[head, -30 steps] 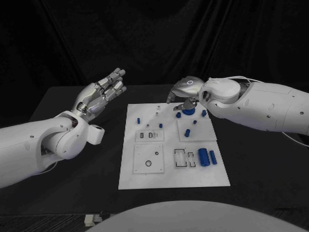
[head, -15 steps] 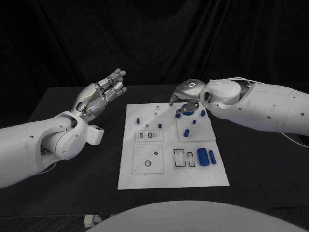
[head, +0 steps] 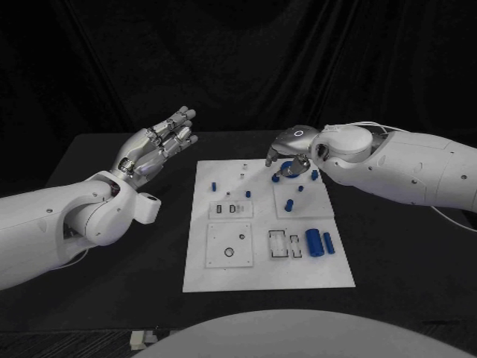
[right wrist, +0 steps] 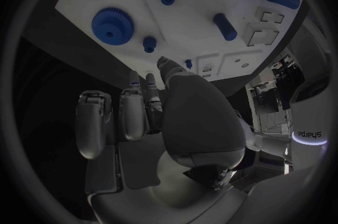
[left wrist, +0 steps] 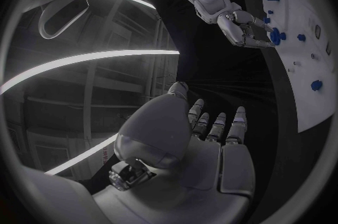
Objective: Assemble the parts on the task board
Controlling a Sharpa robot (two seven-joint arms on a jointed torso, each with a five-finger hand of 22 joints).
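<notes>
Here, in the head view, the white task board lies in the middle of the black table, and the right robot hand hangs over the board's far edge, just above a blue gear near the far right corner. The left robot hand is raised off the board's left edge, fingers spread and straight, holding nothing. Further blue parts are scattered along the board's right edge, among them a thick cylinder toward the near right corner. Whether the right fingers touch the gear cannot be told here, since the hand covers part of it.

In the left wrist view, the left robot hand is seen flat and open, while the right robot hand reaches the blue gear at the board's edge; contact looks likely but is not resolved.

In the right wrist view, the right robot hand shows its fingers lying close together and pointing at the board, nothing visibly between them, with the blue gear apart from the fingertips. The step is judged to be a grasp of the gear: it is best taken by its rim, evenly, and lifted straight so the neighbouring pegs are not knocked. The gear's seat is hidden.
</notes>
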